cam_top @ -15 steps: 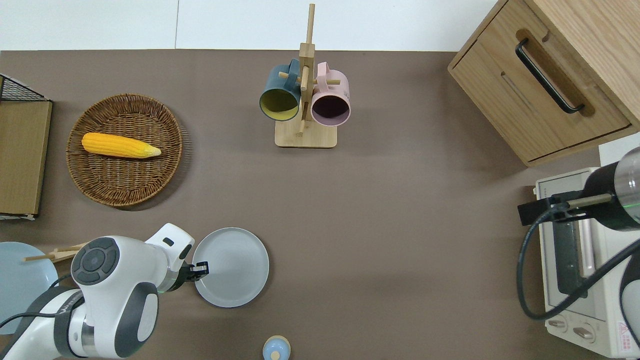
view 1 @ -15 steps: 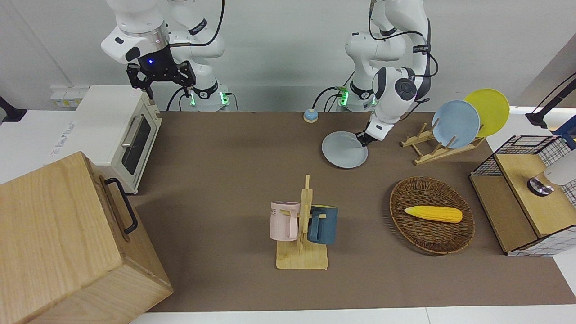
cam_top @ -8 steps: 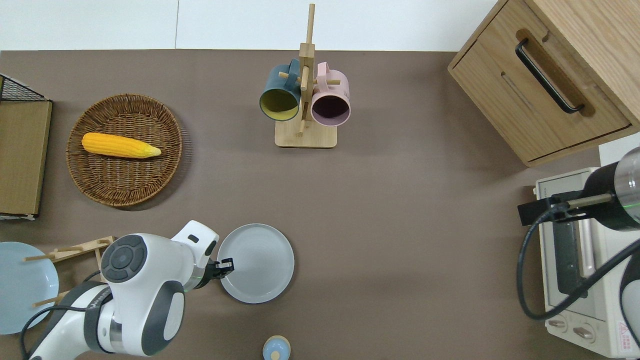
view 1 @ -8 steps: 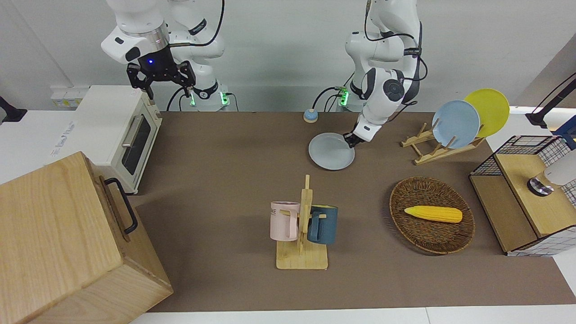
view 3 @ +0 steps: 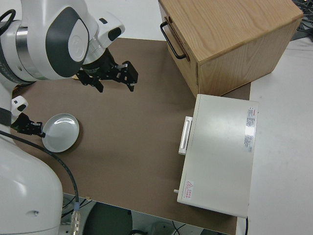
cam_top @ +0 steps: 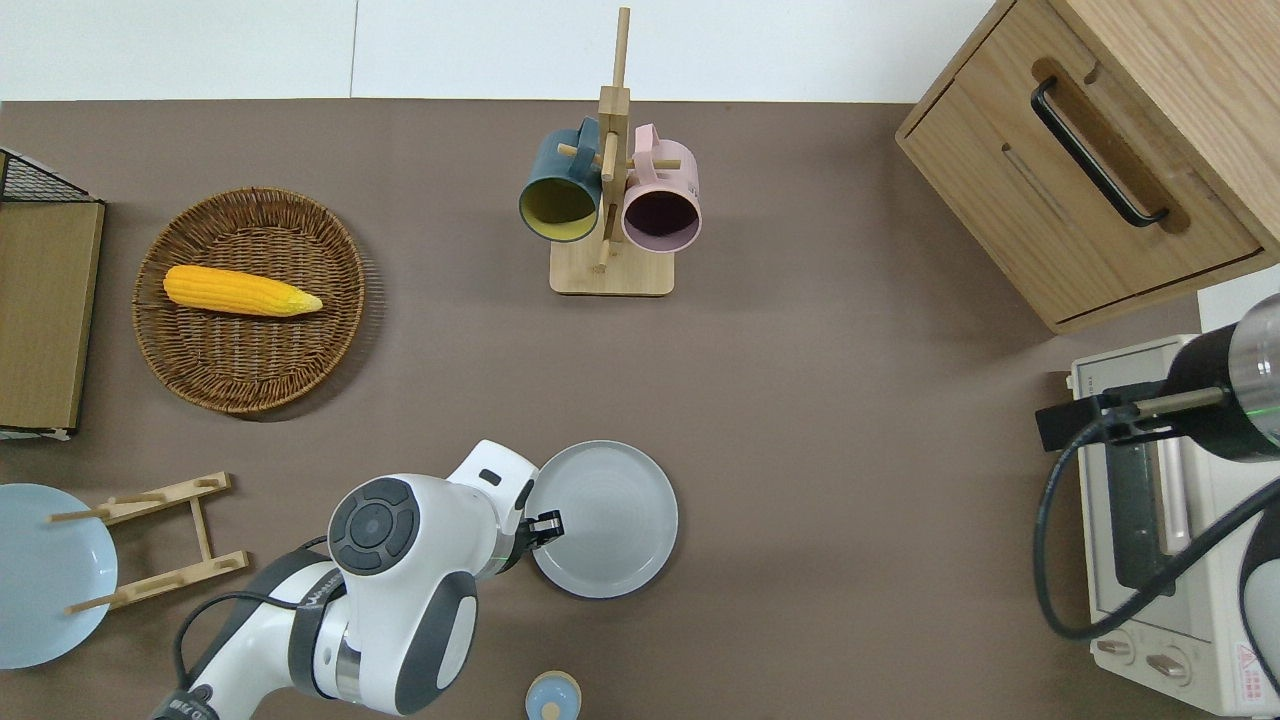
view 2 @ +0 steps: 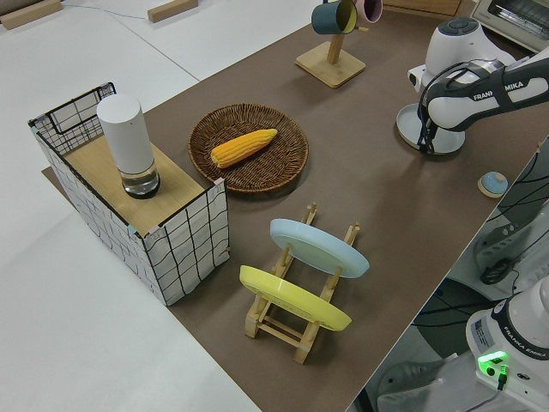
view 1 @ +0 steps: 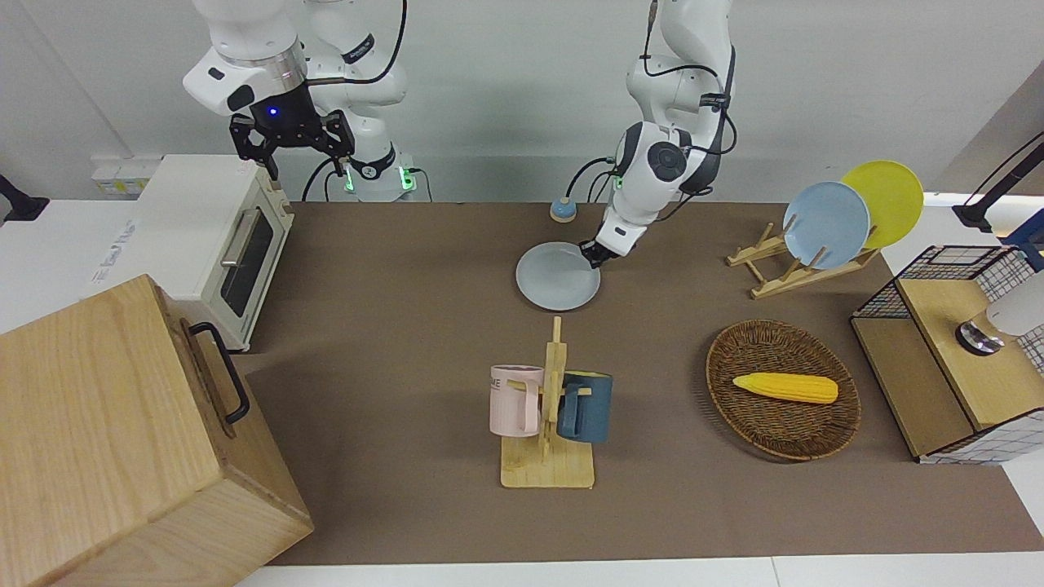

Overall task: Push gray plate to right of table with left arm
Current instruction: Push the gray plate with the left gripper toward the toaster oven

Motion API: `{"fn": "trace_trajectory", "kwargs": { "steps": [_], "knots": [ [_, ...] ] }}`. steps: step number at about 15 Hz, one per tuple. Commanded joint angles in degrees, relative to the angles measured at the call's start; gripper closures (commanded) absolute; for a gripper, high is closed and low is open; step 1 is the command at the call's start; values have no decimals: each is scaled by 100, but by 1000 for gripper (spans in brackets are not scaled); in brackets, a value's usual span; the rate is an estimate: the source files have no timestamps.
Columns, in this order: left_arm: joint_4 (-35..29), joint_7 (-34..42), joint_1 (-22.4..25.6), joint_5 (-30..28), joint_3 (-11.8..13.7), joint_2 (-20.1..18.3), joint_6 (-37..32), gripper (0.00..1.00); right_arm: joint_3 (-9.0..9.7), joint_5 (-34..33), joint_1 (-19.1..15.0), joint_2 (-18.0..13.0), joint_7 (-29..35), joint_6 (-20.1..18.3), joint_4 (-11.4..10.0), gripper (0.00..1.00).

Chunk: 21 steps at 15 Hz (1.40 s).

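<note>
Brown table [cam_top: 800,420] bears gray plate [cam_top: 612,515], left gripper [cam_top: 545,524] at its rim.

The left arm [view 2: 480,81] carries "FRANKA" and "MIKA" in dark capitals along its white forearm, toward three o'clock in the left side view. The pink mug [view 1: 515,400] shows the letters "ME" near its rim. The toaster oven's [view 3: 220,154] stickers are unreadable.
</note>
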Motion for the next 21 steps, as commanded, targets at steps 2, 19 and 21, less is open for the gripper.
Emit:
{"fn": "trace_trajectory", "kwargs": {
  "steps": [2, 19, 21],
  "knots": [
    [463, -606, -85, -199, -478, 655, 465, 1000, 30, 5, -46, -60, -43, -68, -23, 5],
    [1571, -1486, -533, -199, -954, 1710, 1125, 1000, 30, -3, -46, -60, -43, -68, -23, 5],
    [1607, -1495, -577, -199, -945, 1710, 1125, 990, 30, -3, -46, -60, -43, -68, -23, 5]
  ]
}}
